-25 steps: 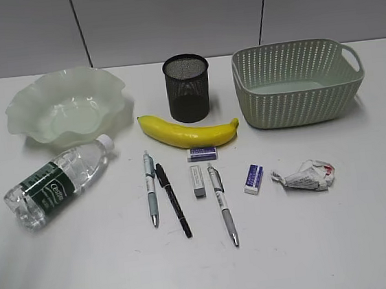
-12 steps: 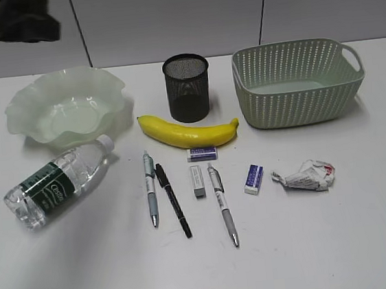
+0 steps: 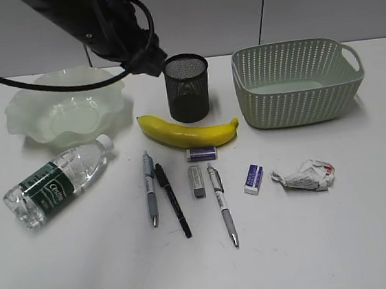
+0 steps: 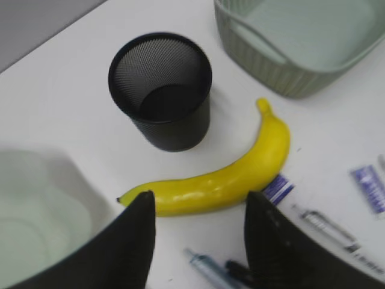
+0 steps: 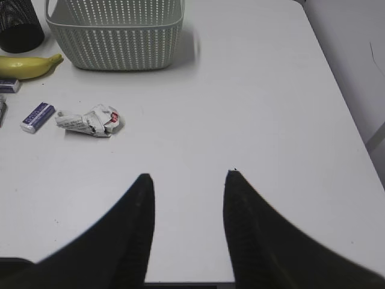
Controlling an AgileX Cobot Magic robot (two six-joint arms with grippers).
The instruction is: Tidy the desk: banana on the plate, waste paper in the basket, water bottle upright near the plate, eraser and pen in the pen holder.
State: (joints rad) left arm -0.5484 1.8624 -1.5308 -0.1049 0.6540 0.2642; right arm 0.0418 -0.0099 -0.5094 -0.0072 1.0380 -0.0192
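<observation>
The yellow banana (image 3: 186, 131) lies in front of the black mesh pen holder (image 3: 188, 87); both show in the left wrist view, banana (image 4: 228, 174) and holder (image 4: 161, 90). My left gripper (image 4: 198, 201) is open and empty, hovering above the banana; in the exterior view its arm (image 3: 116, 35) hangs over the pale green wavy plate (image 3: 65, 106). The water bottle (image 3: 59, 181) lies on its side. Waste paper (image 3: 305, 176) lies right, in front of the basket (image 3: 297, 82). Three pens (image 3: 173, 198) and erasers (image 3: 253, 179) lie mid-desk. My right gripper (image 5: 187, 177) is open and empty over bare desk.
The white desk (image 3: 327, 241) reaches a grey wall at the back. In the right wrist view the desk's right edge (image 5: 343, 102) runs beside a grey floor. The basket (image 5: 114, 30), waste paper (image 5: 90, 120) and an eraser (image 5: 37, 116) lie far left of that gripper.
The left arm has swung in from the upper left corner and down toward the banana and pen holder. Nothing on the desk has moved.
</observation>
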